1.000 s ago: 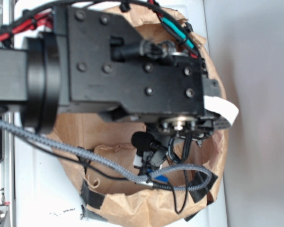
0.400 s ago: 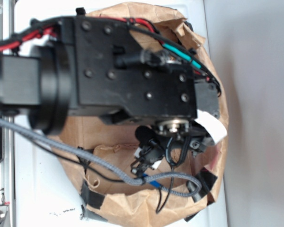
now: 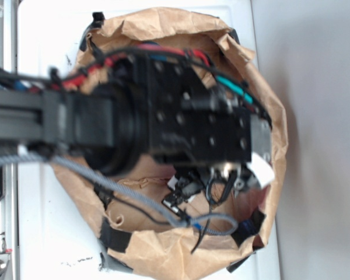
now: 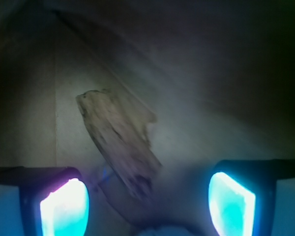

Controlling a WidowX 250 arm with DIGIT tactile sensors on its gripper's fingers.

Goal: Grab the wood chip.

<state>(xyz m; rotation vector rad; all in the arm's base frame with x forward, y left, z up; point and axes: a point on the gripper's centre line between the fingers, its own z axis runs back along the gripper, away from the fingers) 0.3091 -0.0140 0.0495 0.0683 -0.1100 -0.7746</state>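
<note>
**Gripper spread wide over the wood chip inside the paper bag**

From above, the black arm [image 3: 105,125] is reaching across from the left and blocking most of the brown paper bag [image 3: 163,29], whose crumpled rim is ringing it on every side. Red, teal and black wires [image 3: 221,81] are running along the top of the wrist; a grey braided cable [image 3: 122,192] is looping beneath it. The bag is sitting on a white surface [image 3: 46,245]. The bag's inside is partly hidden by the arm in this view.

The wrist camera is looking down into the dim interior. The wood chip [image 4: 120,140] is lying flat on the bag floor [image 4: 196,128], an elongated rough piece slanting from upper left to lower right, ragged at both ends. The gripper [image 4: 147,204] is standing wide open with nothing held: its two fingertips [image 4: 64,206] are glowing blue-white at the bottom corners of the frame, one on each side. The chip's lower end is lying between them, nearer the left-of-frame finger; I cannot tell whether it is touching.
</note>
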